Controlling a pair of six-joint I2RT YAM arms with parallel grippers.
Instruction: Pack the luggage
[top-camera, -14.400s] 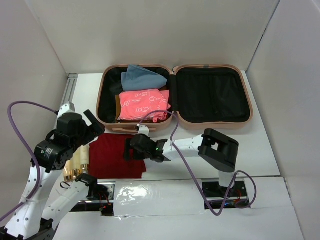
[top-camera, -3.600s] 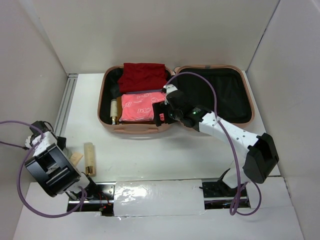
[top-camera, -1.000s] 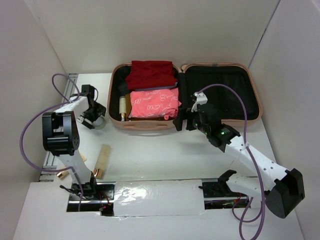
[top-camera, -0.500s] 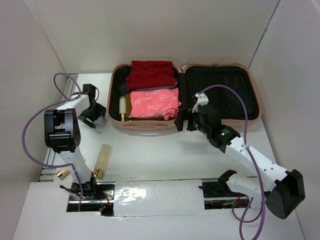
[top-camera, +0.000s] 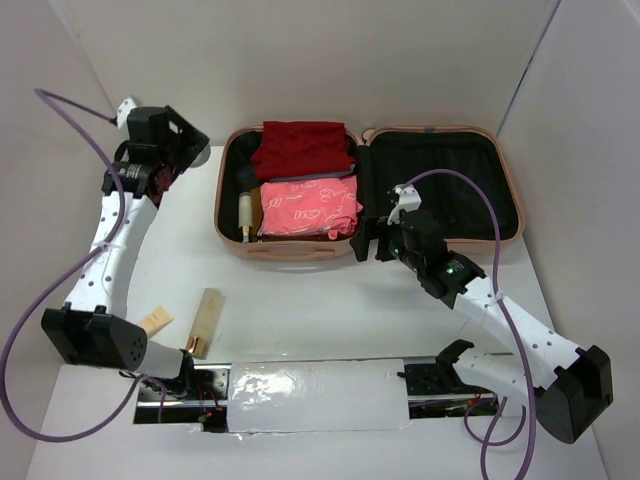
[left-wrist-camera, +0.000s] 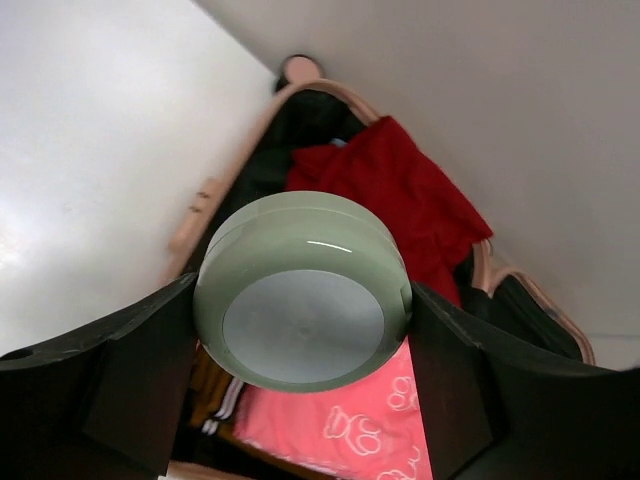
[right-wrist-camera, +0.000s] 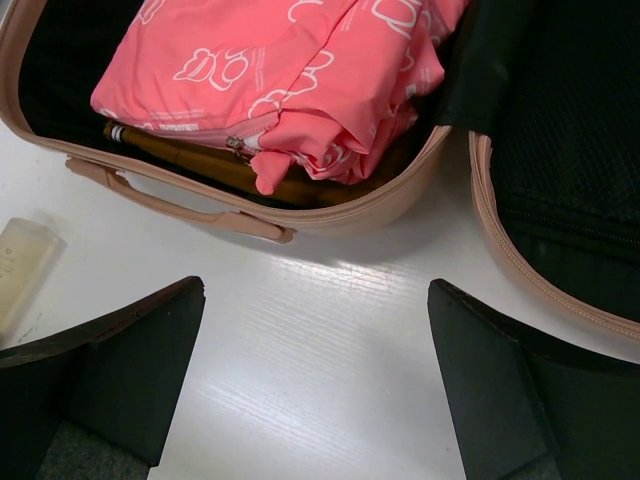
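Top external view showed the luggage (top-camera: 290, 251) open far back on the table (top-camera: 300, 295), clothes (top-camera: 305, 205) inside. The left gripper (left-wrist-camera: 303, 330) clasped a green puck (left-wrist-camera: 303, 285), unpacked; the right gripper (right-wrist-camera: 315, 385) stood wide and empty. A tube (top-camera: 203, 320) lay outside.

- Luggage (top-camera: 290, 251): pale peach-pink shell, black lining.
- Folded cloth at the far end (top-camera: 300, 150): plain dark red.
- Folded garment (top-camera: 305, 207): coral pink, printed all over with white outlined cartoon shapes.
- Item under the garment (right-wrist-camera: 230, 172): mustard brown, with white stripes at one edge.
- Round case (left-wrist-camera: 303, 290): pale sage green, with a greyish-white centre face.
- Bottle (top-camera: 203, 320): cream body, gold-toned cap.
- Table (top-camera: 330, 310): white.
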